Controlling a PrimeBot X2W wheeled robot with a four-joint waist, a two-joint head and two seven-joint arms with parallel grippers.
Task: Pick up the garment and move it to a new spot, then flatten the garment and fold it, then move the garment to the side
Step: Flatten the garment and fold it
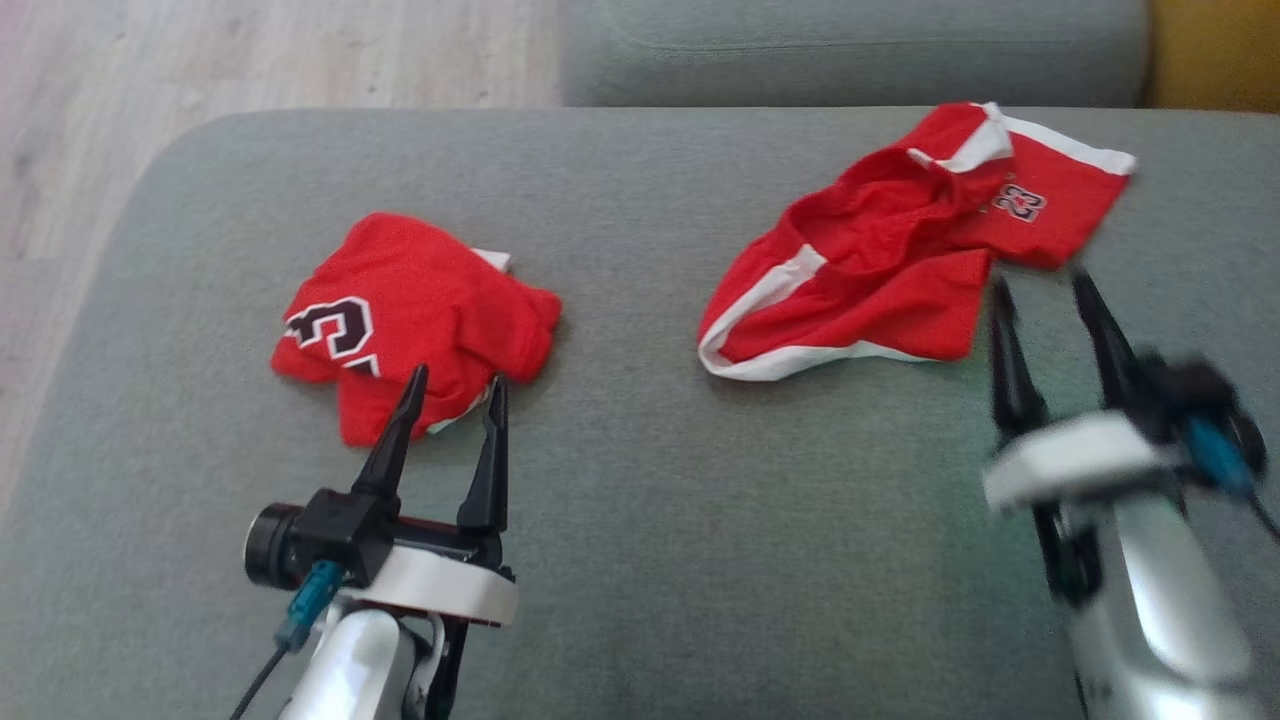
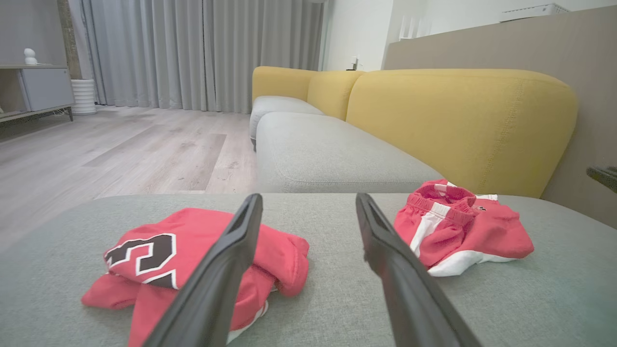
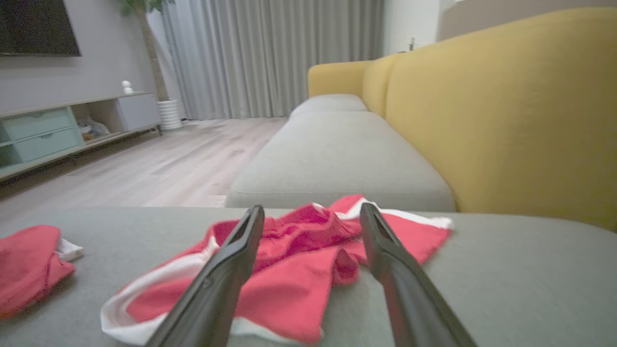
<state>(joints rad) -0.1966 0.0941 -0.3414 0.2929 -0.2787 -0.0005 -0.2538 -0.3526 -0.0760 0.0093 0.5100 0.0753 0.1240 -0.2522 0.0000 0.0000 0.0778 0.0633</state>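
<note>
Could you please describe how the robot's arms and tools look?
The left tool and right tool each have two long, tapering black fingers on a black base, a white wrist collar, a silvery forearm, and a teal connector with a dark cable.

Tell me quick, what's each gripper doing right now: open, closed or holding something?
Left gripper: open, empty, at the near edge of the red jersey.
Right gripper: open, empty, beside the red shorts.
</note>
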